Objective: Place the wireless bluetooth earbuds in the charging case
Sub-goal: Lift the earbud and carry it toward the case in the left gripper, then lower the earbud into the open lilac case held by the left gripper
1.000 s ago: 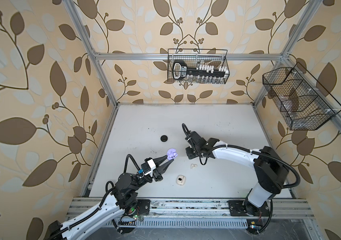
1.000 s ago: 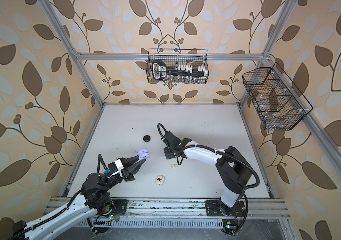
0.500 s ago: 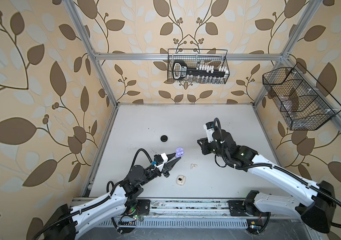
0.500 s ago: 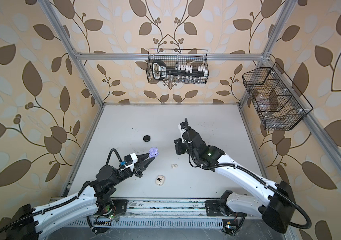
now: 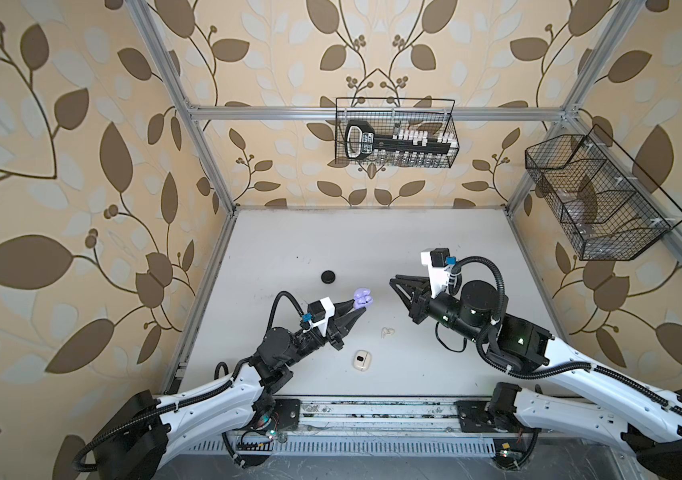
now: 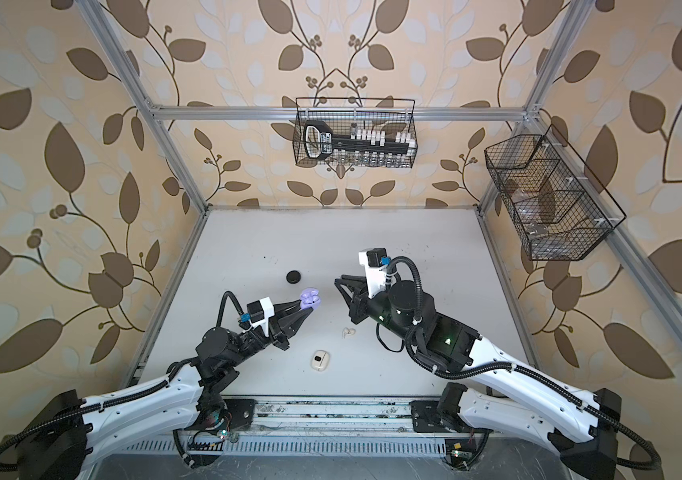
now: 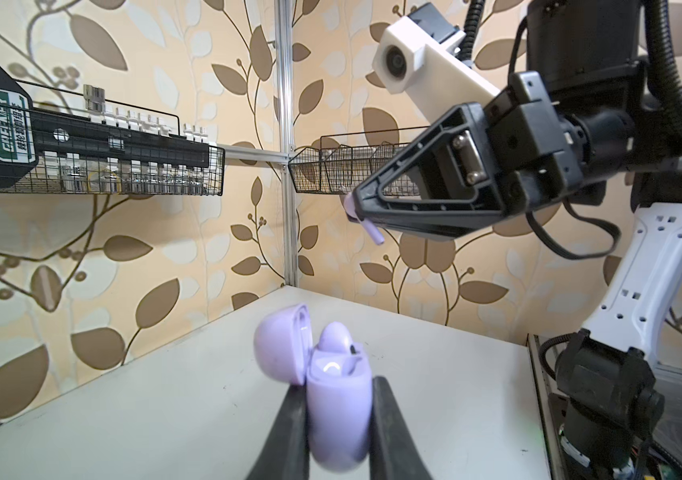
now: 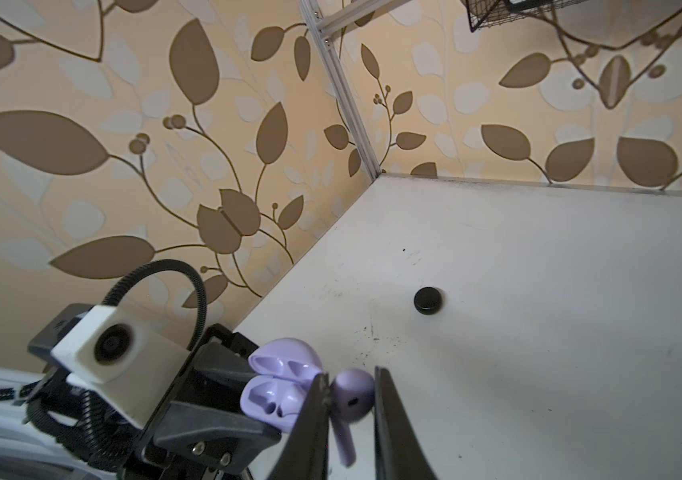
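Since a second ago the right arm has lifted off the white table (image 5: 331, 241) and swung back, and the left gripper (image 5: 358, 308) has carried its load slightly toward it. The left gripper is clamped on the body of a pale lavender plastic charging case (image 5: 363, 298), lid hinged open, held clear of the table. The right gripper (image 5: 392, 283) is pinched on a tiny lavender stemmed earbud (image 8: 351, 395), stem hanging below its fingertips, facing the open case but apart from it. Below and between both grippers lies a pair of cream-white earbuds (image 5: 387, 332). A cream rounded case (image 5: 360, 360) sits beside the left gripper, and a black round case (image 5: 329, 276) sits on its far side.
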You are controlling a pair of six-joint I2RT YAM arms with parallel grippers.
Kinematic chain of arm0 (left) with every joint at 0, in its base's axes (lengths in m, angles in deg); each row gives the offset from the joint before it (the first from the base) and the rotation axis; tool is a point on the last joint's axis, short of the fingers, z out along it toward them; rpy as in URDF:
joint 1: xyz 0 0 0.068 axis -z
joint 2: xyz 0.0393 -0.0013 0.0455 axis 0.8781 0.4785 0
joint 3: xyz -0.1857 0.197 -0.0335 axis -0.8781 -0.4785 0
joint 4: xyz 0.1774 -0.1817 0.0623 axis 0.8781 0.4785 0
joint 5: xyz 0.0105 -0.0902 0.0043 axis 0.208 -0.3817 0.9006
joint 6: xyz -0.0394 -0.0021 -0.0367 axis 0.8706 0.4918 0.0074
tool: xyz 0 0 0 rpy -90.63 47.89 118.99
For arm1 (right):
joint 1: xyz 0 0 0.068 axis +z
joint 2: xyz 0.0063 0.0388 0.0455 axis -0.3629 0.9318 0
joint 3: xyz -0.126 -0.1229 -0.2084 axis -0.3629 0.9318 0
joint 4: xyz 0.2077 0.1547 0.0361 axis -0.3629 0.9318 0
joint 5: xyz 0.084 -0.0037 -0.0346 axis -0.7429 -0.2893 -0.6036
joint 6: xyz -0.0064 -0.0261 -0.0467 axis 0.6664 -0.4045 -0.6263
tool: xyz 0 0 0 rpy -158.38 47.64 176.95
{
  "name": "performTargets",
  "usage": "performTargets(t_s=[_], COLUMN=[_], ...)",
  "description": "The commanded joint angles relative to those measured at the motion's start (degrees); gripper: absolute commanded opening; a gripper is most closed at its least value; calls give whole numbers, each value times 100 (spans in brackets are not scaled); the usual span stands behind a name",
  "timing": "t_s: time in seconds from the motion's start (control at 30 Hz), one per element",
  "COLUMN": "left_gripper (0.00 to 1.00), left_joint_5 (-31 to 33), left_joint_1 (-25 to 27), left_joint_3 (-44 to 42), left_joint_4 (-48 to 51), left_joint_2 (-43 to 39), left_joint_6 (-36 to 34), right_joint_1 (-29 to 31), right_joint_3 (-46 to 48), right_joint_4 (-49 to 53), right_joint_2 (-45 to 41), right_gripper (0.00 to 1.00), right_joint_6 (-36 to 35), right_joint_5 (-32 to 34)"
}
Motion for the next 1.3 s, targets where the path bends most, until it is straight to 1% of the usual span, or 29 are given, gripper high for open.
performTargets(t_s=[0.0,0.17,0.4,0.53,0.6,0.93,1.27], left_gripper=[0,0,0,0,0,0,0], left_joint_5=[-83,-211,-238,-308,-354,-611,-809], left_joint_1=[48,48,48,48,48,57,57], left_joint_3=[122,20,-11,32,33,90,147], left_joint_4=[-791,-1087,-1195,-1212,-1301,-1816,-1946], left_joint_2=[6,-15,-8,72,127,503,636], left_joint_6=[269,437,536,580,619,929,1020], right_joint_1=[203,433,1037,1160,1219,1242,1251], right_joint_3=[385,939,829,545,453,388,367], right_joint_4=[-903,-1869,-2162,-2070,-2030,-2136,-2097], right_joint_2=[-151,-428,-190,76,147,415,475], right_gripper=[17,16,17,16,15,16,16], right_joint_6=[123,282,-133,-310,-390,-417,-505], right_joint_5=[101,142,400,344,421,496,704])
